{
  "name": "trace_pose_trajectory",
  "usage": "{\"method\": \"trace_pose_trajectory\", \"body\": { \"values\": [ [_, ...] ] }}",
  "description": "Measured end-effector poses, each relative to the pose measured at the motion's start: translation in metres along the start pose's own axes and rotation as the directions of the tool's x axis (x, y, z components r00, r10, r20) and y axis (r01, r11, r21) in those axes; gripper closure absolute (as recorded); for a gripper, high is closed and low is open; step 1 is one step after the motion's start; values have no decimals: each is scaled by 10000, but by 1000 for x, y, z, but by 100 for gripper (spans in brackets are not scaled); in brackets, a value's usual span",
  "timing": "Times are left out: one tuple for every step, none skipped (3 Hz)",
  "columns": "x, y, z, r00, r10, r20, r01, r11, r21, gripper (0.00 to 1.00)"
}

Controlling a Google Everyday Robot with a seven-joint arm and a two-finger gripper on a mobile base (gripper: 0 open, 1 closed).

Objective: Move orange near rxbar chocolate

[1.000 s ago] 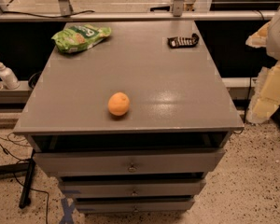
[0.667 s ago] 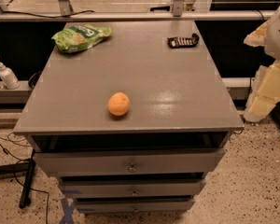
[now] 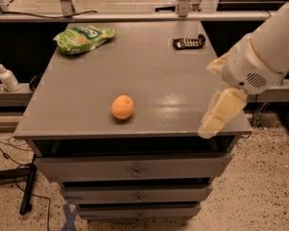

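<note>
The orange (image 3: pixel 122 107) sits on the grey cabinet top (image 3: pixel 149 71), near its front edge and left of centre. The rxbar chocolate (image 3: pixel 189 42), a flat dark wrapper, lies near the back right corner. My gripper (image 3: pixel 217 110) hangs at the end of the white arm (image 3: pixel 267 49) over the cabinet's front right corner. It is well to the right of the orange, in front of the bar, and touches neither. It holds nothing that I can see.
A green snack bag (image 3: pixel 82 36) lies at the back left of the top. The cabinet has drawers (image 3: pixel 135 168) below. A white pump bottle (image 3: pixel 6 76) stands on a ledge to the left. A rail runs behind the cabinet.
The arm has swung in from the right edge, and the gripper now hangs over the cabinet's front right corner. The orange, bar and bag have not moved.
</note>
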State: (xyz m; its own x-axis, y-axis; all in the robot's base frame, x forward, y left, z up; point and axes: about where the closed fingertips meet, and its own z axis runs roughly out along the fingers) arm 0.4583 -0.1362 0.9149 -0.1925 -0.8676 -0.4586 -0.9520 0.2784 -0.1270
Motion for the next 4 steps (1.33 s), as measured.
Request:
{"method": "trace_pose_trajectory", "body": {
  "values": [
    [-32,12,48,9877,226,1549,-104,9968,-789,0],
    [-68,18,83,9409,597,3332,-143,9905,-1369,0],
    [-105,16,106,8759,791,4760,-23,9871,-1599,0],
    [-133,10,122,8098,922,5794,72,9859,-1670,0]
  ]
}}
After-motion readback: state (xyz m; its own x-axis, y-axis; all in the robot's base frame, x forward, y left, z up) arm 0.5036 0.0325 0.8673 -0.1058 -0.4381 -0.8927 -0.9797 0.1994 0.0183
